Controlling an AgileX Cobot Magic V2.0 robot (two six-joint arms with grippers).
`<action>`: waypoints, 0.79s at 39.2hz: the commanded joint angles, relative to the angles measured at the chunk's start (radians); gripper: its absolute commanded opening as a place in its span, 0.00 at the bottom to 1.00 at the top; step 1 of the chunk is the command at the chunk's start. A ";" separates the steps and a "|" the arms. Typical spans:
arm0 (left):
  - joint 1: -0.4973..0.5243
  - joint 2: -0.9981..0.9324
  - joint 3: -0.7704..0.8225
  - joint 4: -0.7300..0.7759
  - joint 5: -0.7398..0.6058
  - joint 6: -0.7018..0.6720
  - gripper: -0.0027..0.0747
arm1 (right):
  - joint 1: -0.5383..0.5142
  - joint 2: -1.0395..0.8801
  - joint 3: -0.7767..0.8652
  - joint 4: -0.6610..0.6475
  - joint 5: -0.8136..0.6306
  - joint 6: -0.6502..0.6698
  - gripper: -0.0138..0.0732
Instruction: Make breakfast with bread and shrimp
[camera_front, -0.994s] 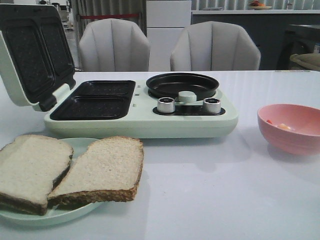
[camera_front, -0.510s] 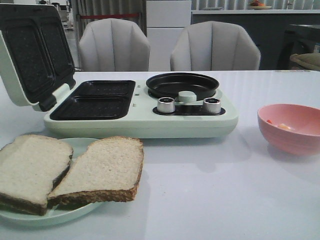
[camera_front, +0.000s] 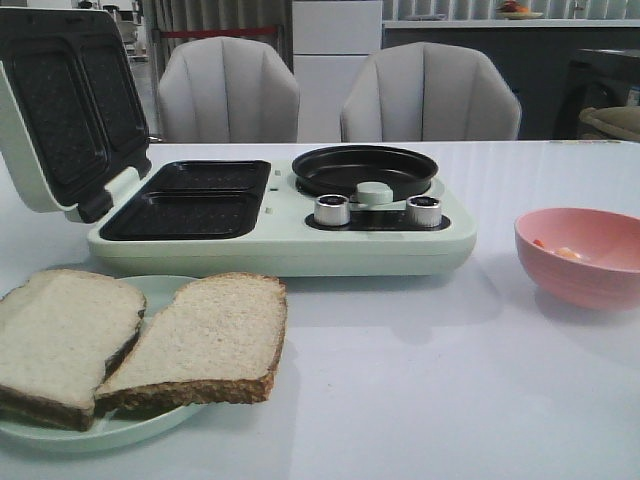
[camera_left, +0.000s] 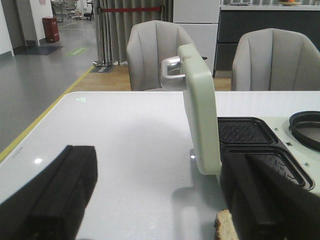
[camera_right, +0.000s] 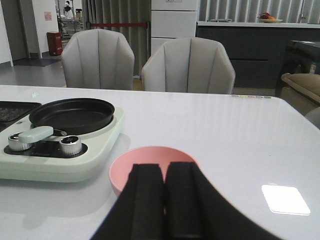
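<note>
1. The bread (camera_front: 140, 345) lies as two slices on a pale green plate (camera_front: 160, 295) at the near left of the white desk (camera_front: 420, 380), the right slice overlapping the edge of the left one.
2. The shrimp (camera_front: 565, 252) shows as a few small orange and pale bits inside the pink bowl (camera_front: 580, 255), which stands at the right of the desk, well apart from the bread.
3. Between and behind them sits a pale green breakfast maker (camera_front: 280, 215). Its lid (camera_front: 65, 105) stands open at the left, showing dark grill plates (camera_front: 190, 200).
4. A round black pan (camera_front: 365, 170) rests on the right half of the appliance, with two silver knobs (camera_front: 332, 210) in front of it.
5. In the left wrist view, the left gripper (camera_left: 157, 200) has its black fingers (camera_left: 55, 190) spread wide with nothing between them. A corner of bread (camera_left: 226, 225) shows just beside the far finger, and the open lid (camera_left: 200, 110) rises beyond.
6. In the right wrist view, the right gripper (camera_right: 165, 200) has its fingers (camera_right: 145, 200) pressed close together, empty, with the pink bowl (camera_right: 130, 165) just beyond their tips.
7. Two grey chairs (camera_front: 430, 95) stand behind the desk.
</note>
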 joint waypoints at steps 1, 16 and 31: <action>0.003 0.019 -0.036 0.039 -0.102 -0.002 0.79 | -0.006 -0.021 -0.019 -0.007 -0.078 -0.002 0.32; -0.032 0.044 -0.032 0.401 -0.024 -0.009 0.79 | -0.006 -0.021 -0.019 -0.007 -0.078 -0.002 0.32; -0.329 0.239 -0.032 0.619 0.199 -0.014 0.79 | -0.006 -0.021 -0.019 -0.007 -0.078 -0.002 0.32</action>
